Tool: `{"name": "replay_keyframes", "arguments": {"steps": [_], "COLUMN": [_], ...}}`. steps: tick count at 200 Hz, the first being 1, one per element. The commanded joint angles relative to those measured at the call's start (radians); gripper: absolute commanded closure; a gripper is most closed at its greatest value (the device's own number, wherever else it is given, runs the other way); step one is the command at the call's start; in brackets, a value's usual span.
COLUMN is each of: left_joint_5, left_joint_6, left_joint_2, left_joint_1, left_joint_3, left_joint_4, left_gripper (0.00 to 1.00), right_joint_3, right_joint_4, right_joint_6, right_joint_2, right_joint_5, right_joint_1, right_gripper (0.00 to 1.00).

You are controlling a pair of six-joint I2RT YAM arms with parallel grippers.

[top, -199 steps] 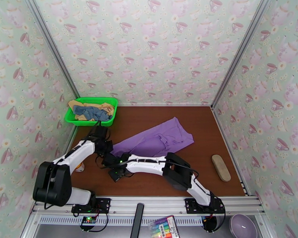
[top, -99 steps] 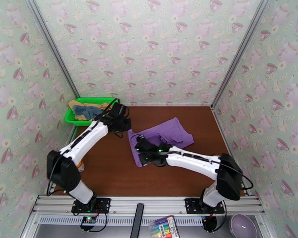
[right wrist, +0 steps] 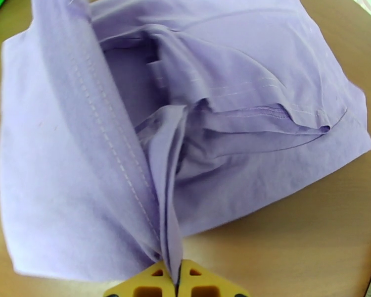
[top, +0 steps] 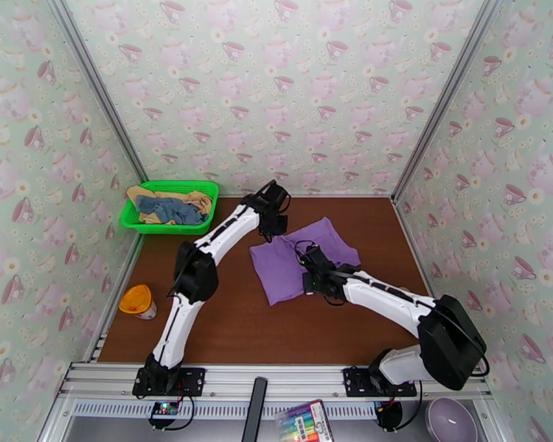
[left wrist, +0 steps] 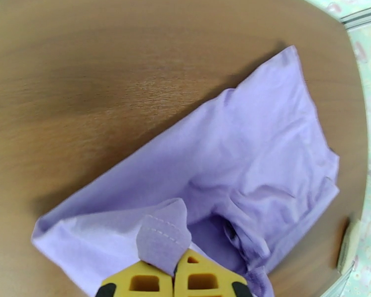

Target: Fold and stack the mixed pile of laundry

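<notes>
Brown wooden tabletop (top: 225,325) carries a soft purple cloth T-shirt (top: 280,270), half folded at mid-table. Left gripper (left wrist: 174,271) pinches its stitched hem corner; right gripper (right wrist: 177,278) is clamped on another bunched fold.

Bright, even light from above; soft shadows beneath the cloth; wrist views bend at their edges.

My work surface was a brown wood-grain table (top: 225,325). A purple T-shirt (top: 276,270) lay on it, past the middle toward the far edge, partly doubled over itself. A green mesh basket (top: 167,229) stood in the far left corner. An orange-lidded cup (top: 137,301) stood by the left edge, well apart from both.
</notes>
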Motion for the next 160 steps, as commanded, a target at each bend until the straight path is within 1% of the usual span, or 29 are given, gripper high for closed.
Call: {"name": "replay_keyframes", "arguments": {"steps": [1, 32, 34, 39, 44, 57, 61, 74, 78, 83, 87, 102, 114, 126, 135, 144, 150, 158, 160], "left_joint_5": [-0.032, -0.008, -0.007, -0.001, 0.004, 0.016, 0.019, 0.032, 0.035, 0.035, 0.036, 0.028, -0.001, -0.039, -0.062, -0.086, -0.093, -0.096, -0.095], "left_joint_6": [0.020, 0.014, 0.014, 0.014, 0.014, 0.016, 0.018, 0.024, 0.026, 0.029, 0.032, 0.050, 0.064, 0.073, 0.074, 0.066, 0.060, 0.049, 0.046], "left_joint_2": [0.059, 0.107, 0.108, 0.113, 0.115, 0.119, 0.119, 0.110, 0.105, 0.098, 0.091, 0.050, -0.003, -0.072, -0.129, -0.185, -0.216, -0.250, -0.260], "left_joint_1": [0.017, 0.025, 0.025, 0.025, 0.026, 0.026, 0.027, 0.026, 0.026, 0.026, 0.027, 0.025, 0.024, 0.020, 0.020, 0.021, 0.023, 0.023, 0.023], "left_joint_3": [0.081, 0.099, 0.099, 0.099, 0.099, 0.099, 0.099, 0.101, 0.101, 0.102, 0.102, 0.092, 0.056, -0.019, -0.099, -0.182, -0.239, -0.316, -0.336], "left_joint_4": [-0.041, -0.008, -0.005, 0.003, 0.013, 0.041, 0.050, 0.082, 0.092, 0.103, 0.111, 0.131, 0.140, 0.154, 0.169, 0.182, 0.186, 0.198, 0.202], "left_gripper": [1.00, 1.00, 0.98, 0.91, 0.81, 0.51, 0.43, 0.26, 0.17, 0.11, 0.09, 0.08, 0.07, 0.07, 0.10, 0.21, 0.33, 0.56, 0.60], "right_joint_3": [-0.018, -0.003, -0.003, -0.004, -0.003, -0.006, -0.006, -0.008, -0.009, -0.008, -0.007, 0.009, 0.026, 0.043, 0.055, 0.068, 0.074, 0.082, 0.083], "right_joint_4": [0.039, 0.079, 0.079, 0.083, 0.085, 0.088, 0.089, 0.089, 0.089, 0.084, 0.078, 0.045, 0.010, -0.020, -0.037, -0.048, -0.051, -0.045, -0.042], "right_joint_6": [-0.037, -0.033, -0.033, -0.030, -0.028, -0.020, -0.018, -0.012, -0.011, -0.010, -0.010, -0.016, -0.026, -0.037, -0.047, -0.053, -0.055, -0.057, -0.057], "right_joint_2": [0.069, 0.137, 0.139, 0.145, 0.151, 0.156, 0.155, 0.146, 0.140, 0.134, 0.124, 0.082, 0.041, -0.003, -0.030, -0.050, -0.060, -0.066, -0.065], "right_joint_5": [-0.041, -0.027, -0.026, -0.020, -0.014, 0.005, 0.009, 0.022, 0.023, 0.026, 0.028, 0.034, 0.038, 0.033, 0.018, -0.008, -0.029, -0.067, -0.077], "right_joint_1": [-0.028, -0.045, -0.045, -0.048, -0.050, -0.057, -0.058, -0.066, -0.068, -0.071, -0.074, -0.084, -0.091, -0.095, -0.102, -0.113, -0.122, -0.130, -0.131], "right_gripper": [1.00, 1.00, 1.00, 1.00, 1.00, 0.91, 0.87, 0.77, 0.75, 0.72, 0.70, 0.63, 0.59, 0.55, 0.53, 0.52, 0.52, 0.54, 0.54]}}
